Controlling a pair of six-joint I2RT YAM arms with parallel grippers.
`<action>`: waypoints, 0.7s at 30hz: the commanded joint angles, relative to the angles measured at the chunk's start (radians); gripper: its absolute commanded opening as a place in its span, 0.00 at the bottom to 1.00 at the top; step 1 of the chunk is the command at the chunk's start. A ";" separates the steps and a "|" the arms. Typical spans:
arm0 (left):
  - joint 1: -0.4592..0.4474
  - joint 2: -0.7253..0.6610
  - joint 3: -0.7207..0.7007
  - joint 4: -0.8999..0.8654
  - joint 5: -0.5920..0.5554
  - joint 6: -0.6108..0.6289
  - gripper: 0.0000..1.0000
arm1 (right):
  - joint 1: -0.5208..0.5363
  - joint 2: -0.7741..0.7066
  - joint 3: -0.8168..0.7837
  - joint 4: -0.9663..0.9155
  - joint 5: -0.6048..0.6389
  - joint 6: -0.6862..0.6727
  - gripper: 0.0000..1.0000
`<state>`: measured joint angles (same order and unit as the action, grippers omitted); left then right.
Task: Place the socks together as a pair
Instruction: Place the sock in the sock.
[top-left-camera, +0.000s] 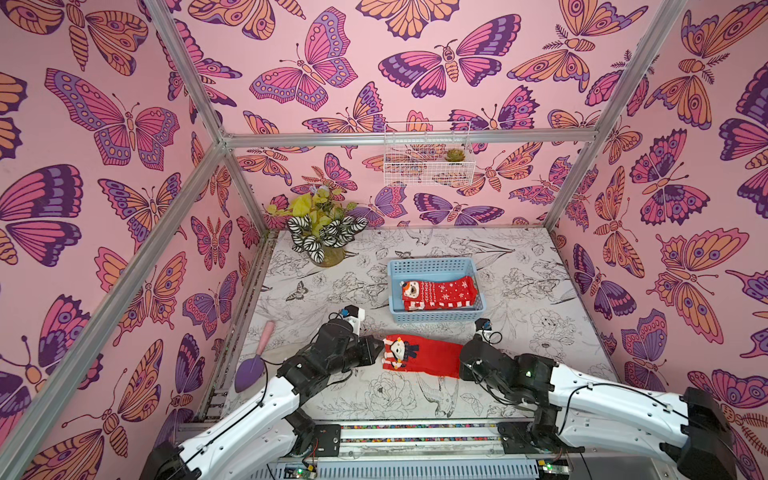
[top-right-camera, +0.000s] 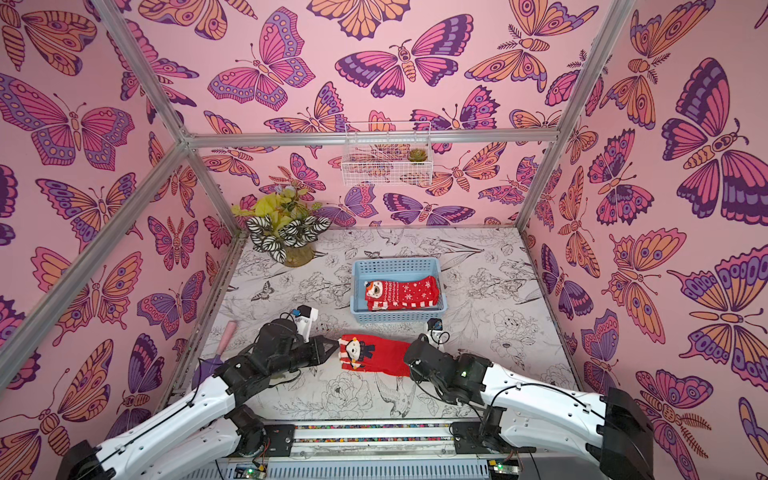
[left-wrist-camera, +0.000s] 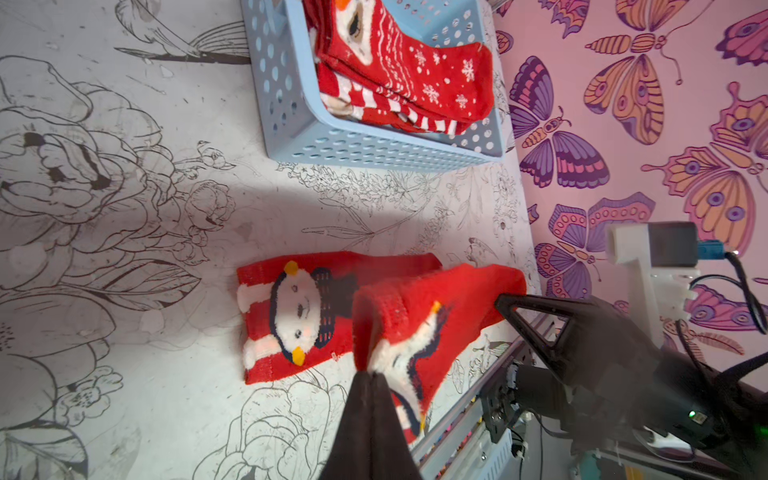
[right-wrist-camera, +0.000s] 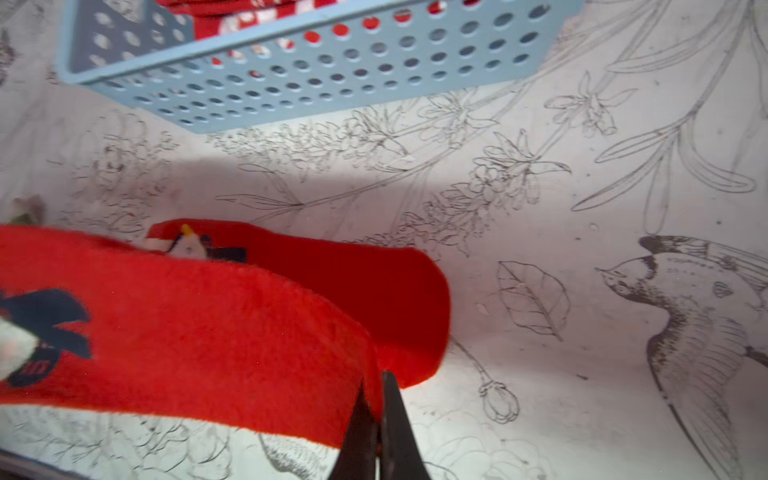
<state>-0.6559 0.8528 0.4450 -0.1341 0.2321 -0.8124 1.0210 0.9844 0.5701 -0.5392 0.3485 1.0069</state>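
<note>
Socks (top-left-camera: 432, 357) on a black-and-white floral tabletop (top-left-camera: 540, 282) between pink butterfly walls (top-left-camera: 365, 104).

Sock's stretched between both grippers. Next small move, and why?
Likely lower the left gripper and right gripper together so the held sock settles on the flat sock. Each pinches one end, and it hangs just above its match, figures at the same end.

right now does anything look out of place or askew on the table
A purple trowel with a pink handle lies at the left edge of the table, unrelated to socks. In the blue basket, the top sock has its toe riding up the side wall. Nothing looks spilled or damaged.
</note>
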 joint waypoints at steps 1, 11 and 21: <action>-0.007 0.043 -0.050 0.088 -0.068 0.011 0.00 | -0.063 0.023 -0.009 -0.025 -0.077 -0.077 0.00; -0.023 0.202 -0.071 0.172 -0.090 0.025 0.00 | -0.118 0.162 0.036 0.010 -0.152 -0.166 0.00; -0.028 0.290 -0.073 0.213 -0.079 0.030 0.00 | -0.149 0.232 0.048 0.048 -0.186 -0.182 0.00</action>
<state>-0.6811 1.1217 0.3805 0.0532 0.1566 -0.7944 0.8837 1.2083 0.5838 -0.4900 0.1715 0.8421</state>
